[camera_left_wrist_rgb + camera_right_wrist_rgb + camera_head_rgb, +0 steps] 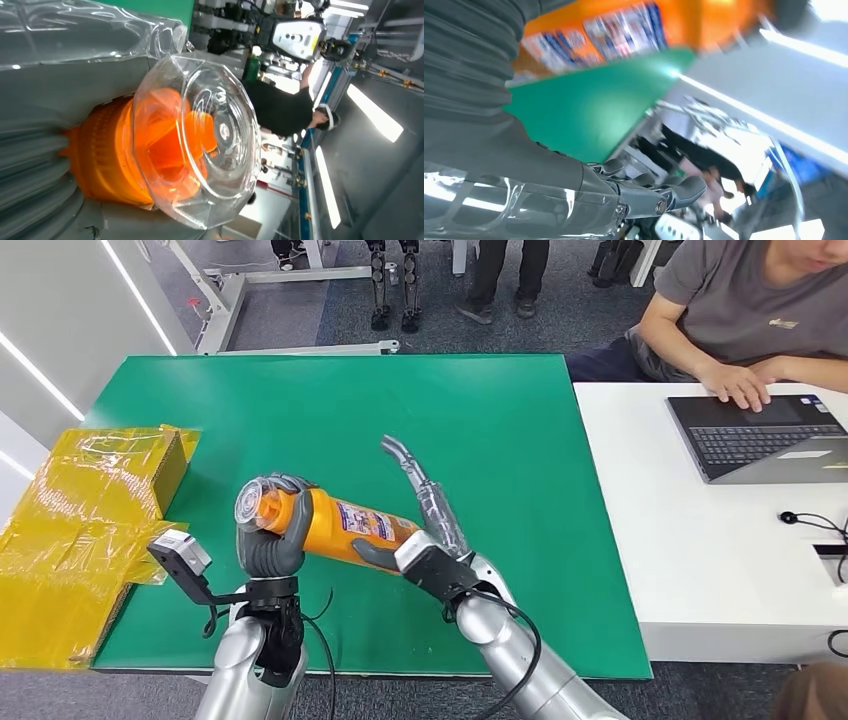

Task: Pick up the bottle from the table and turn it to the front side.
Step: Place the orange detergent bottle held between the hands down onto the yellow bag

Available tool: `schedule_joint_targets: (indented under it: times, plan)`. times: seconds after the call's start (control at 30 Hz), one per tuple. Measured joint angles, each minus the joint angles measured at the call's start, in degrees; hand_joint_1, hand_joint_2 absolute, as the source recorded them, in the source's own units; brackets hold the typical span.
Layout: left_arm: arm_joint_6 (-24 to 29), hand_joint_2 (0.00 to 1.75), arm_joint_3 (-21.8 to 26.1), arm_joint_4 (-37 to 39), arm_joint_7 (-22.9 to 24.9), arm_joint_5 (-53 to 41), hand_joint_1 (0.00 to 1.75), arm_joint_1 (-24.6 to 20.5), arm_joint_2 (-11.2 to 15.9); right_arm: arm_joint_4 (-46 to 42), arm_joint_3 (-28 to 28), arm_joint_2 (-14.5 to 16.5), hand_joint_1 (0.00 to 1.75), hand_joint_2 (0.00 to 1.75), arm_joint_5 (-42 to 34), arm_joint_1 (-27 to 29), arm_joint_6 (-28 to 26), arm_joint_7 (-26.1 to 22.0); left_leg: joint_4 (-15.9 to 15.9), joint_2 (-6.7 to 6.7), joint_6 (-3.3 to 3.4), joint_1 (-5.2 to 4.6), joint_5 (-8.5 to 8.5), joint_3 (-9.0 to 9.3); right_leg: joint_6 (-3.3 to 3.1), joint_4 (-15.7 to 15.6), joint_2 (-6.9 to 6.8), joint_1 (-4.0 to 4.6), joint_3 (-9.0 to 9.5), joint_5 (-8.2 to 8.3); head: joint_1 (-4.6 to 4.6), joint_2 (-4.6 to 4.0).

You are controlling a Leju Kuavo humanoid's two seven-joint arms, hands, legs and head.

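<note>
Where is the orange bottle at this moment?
In the head view the orange bottle lies sideways above the green table, near its front edge, its clear-capped end gripped by the left hand, its other end against the right hand.

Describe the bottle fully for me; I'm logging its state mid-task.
The bottle is orange plastic with a clear faceted cap over an orange ribbed neck, and a printed blue, white and red label on its side. It lies roughly level, lifted above the green table, cap toward the robot's left. The left hand grips the cap end; the right hand is open at the base end, thumb under, fingers stretched past it.
</note>
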Motion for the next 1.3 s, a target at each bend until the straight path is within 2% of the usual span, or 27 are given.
schedule_joint_targets:
  times: [0.23, 0.4, 0.57, 0.67, 0.8, 1.07, 1.17, 1.3]
  plan:
    - [5.13, 1.75, 1.15, -2.62, 0.07, -4.58, 1.75, 1.27, 0.9, -8.04, -1.41, -0.22, 0.0, 1.75, -5.92, 5.57, -4.27, -3.23, -0.02, 0.0, -0.02, 0.0, -0.02, -0.01, 0.0, -0.01, 0.0, 0.0, -0.02, -0.03, 0.0, 0.0]
    - [10.39, 1.75, 1.19, -4.17, 3.08, -17.34, 1.75, 1.92, 3.39, -11.96, -1.94, -0.64, 0.0, 1.75, -5.62, 8.88, -5.78, -2.81, -0.03, 0.01, -0.02, 0.0, -0.02, 0.0, 0.0, 0.0, 0.01, 0.0, -0.01, -0.03, 0.0, 0.0]
    - [13.32, 1.75, 1.25, -6.6, 7.25, -29.89, 1.75, 3.13, 7.12, -14.09, -2.43, -0.7, 0.0, 1.75, -5.18, 11.74, -7.01, -3.13, -0.04, 0.01, -0.02, 0.01, -0.02, 0.0, -0.01, 0.0, 0.01, 0.0, -0.02, -0.04, 0.0, 0.0]
    - [14.75, 1.75, 1.27, -7.82, 10.51, -39.81, 1.75, 3.23, 10.79, -15.62, -2.62, -0.7, 0.0, 1.75, -4.85, 13.49, -7.46, -3.14, -0.06, 0.02, -0.02, 0.02, -0.02, 0.0, -0.02, 0.01, 0.02, 0.01, -0.02, -0.04, 0.01, 0.0]
    - [16.31, 1.75, 1.7, -8.59, 14.89, -55.15, 1.75, 2.28, 17.87, -18.02, -2.77, -0.73, 0.0, 1.75, -4.07, 15.18, -7.77, -2.4, -0.07, 0.09, -0.04, 0.03, -0.01, 0.02, -0.03, 0.03, 0.1, 0.01, -0.08, -0.05, 0.0, 0.0]
    - [18.55, 1.75, 1.44, -5.21, 17.78, -75.28, 1.75, -5.36, 30.64, -20.83, -3.5, -1.03, 0.0, 1.75, -3.02, 17.25, -7.5, -1.75, -0.07, 0.14, -0.08, 0.04, 0.02, 0.04, -0.06, 0.06, 0.15, 0.04, -0.09, -0.02, 0.01, 0.0]
    - [17.63, 1.75, -0.35, -1.5, 17.56, -80.17, 1.75, -8.99, 34.38, -21.23, -3.87, -1.05, 0.0, 1.75, -2.67, 17.52, -7.33, -1.94, -0.06, 0.14, -0.07, 0.03, 0.03, 0.05, -0.05, 0.06, 0.14, 0.04, -0.09, -0.02, 0.01, 0.0]
    - [15.39, 1.75, -4.28, 5.26, 16.53, -85.0, 1.75, -14.17, 37.02, -21.8, -4.29, -1.05, 0.0, 1.75, -2.63, 17.7, -7.38, -2.09, -0.05, 0.15, -0.07, 0.02, 0.03, 0.05, -0.05, 0.05, 0.15, 0.03, -0.08, -0.01, 0.01, 0.0]
